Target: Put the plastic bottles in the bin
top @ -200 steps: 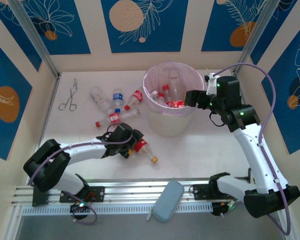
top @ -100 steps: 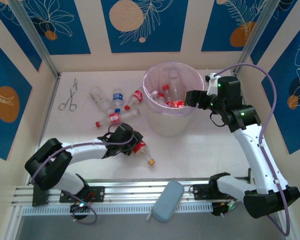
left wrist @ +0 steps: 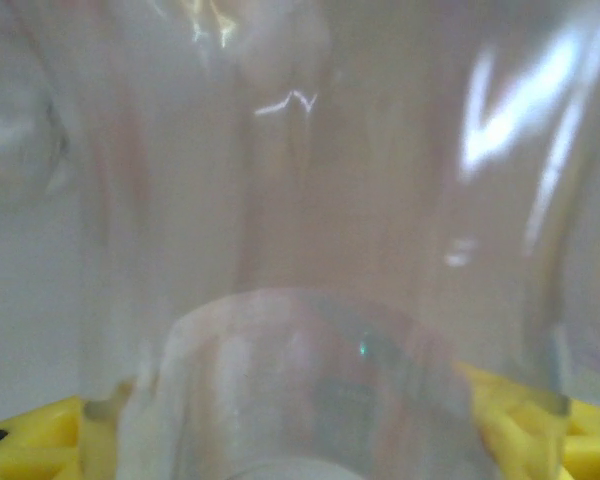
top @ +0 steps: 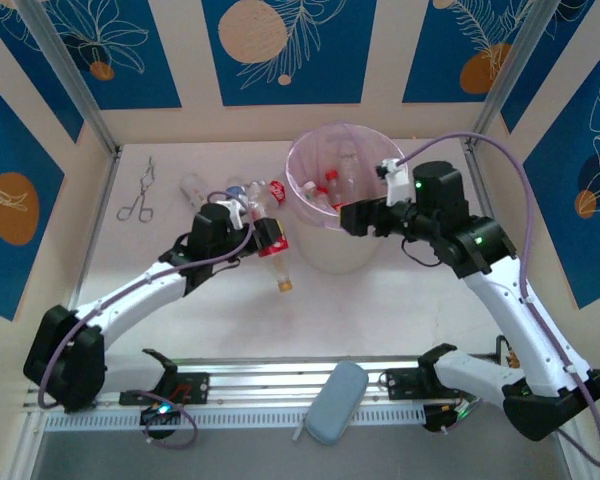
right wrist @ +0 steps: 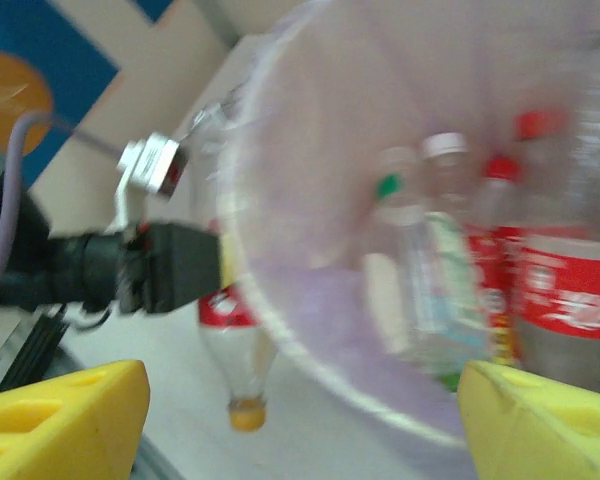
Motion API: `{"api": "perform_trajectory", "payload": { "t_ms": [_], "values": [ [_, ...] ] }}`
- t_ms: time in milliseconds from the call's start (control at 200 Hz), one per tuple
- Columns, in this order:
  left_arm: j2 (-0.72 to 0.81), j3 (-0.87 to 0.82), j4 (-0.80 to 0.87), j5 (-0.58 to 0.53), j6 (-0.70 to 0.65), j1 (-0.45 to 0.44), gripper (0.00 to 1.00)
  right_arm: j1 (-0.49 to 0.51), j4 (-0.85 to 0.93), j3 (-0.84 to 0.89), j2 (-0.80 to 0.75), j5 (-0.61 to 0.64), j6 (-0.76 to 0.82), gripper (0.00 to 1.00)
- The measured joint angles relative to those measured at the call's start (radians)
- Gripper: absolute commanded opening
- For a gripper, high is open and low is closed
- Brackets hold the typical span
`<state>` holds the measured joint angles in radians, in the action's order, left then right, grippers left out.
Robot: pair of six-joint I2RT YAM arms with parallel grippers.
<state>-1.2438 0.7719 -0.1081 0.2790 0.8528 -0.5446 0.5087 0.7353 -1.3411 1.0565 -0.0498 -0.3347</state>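
Left gripper (top: 267, 238) closed on a clear, red-labelled bottle (top: 281, 268), gripped across the label with the orange cap hanging downward, just beside the near-left wall of the bin (top: 302, 152). Empty thin plastic is judged light, smooth and easily dented, so hold is best taken on the stiffer labelled midsection or the neck. Right gripper (right wrist: 300, 425) hangs over the bin, jaws wide and empty. Other bottles (top: 196, 190) lie on the table (top: 180, 330) left of the bin; several more rest inside it.

No legible text; red labels (right wrist: 570, 295) of plastic bottles (right wrist: 432, 255) too blurred.
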Motion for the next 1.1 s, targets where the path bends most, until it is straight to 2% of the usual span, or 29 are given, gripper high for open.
{"api": "perform_trajectory", "payload": {
  "t_ms": [75, 225, 415, 580, 710, 925, 1100],
  "values": [
    [0.045, 0.021, 0.031, 0.017, -0.095, 0.014, 0.43, 0.074, -0.014, -0.032, 0.003, 0.005, 0.0, 0.81],
    [0.098, 0.055, 0.086, 0.057, -0.249, 0.021, 0.37, 0.114, -0.068, -0.103, 0.038, 0.017, 0.0, 0.81],
    [0.121, 0.061, 0.113, 0.118, -0.364, 0.023, 0.28, 0.206, -0.109, -0.257, 0.248, 0.031, 0.02, 0.83],
    [0.148, 0.061, 0.123, 0.148, -0.413, 0.024, 0.28, 0.244, -0.106, -0.378, 0.439, 0.03, 0.046, 0.89],
    [0.17, 0.062, 0.125, 0.167, -0.438, 0.028, 0.28, 0.245, -0.085, -0.441, 0.534, 0.03, 0.05, 0.89],
    [0.177, 0.072, 0.124, 0.199, -0.439, 0.047, 0.25, 0.239, -0.083, -0.452, 0.573, -0.001, 0.049, 0.89],
    [0.177, 0.072, 0.083, 0.255, -0.414, 0.054, 0.24, 0.209, -0.095, -0.452, 0.573, -0.092, 0.048, 0.87]
  ]
}}
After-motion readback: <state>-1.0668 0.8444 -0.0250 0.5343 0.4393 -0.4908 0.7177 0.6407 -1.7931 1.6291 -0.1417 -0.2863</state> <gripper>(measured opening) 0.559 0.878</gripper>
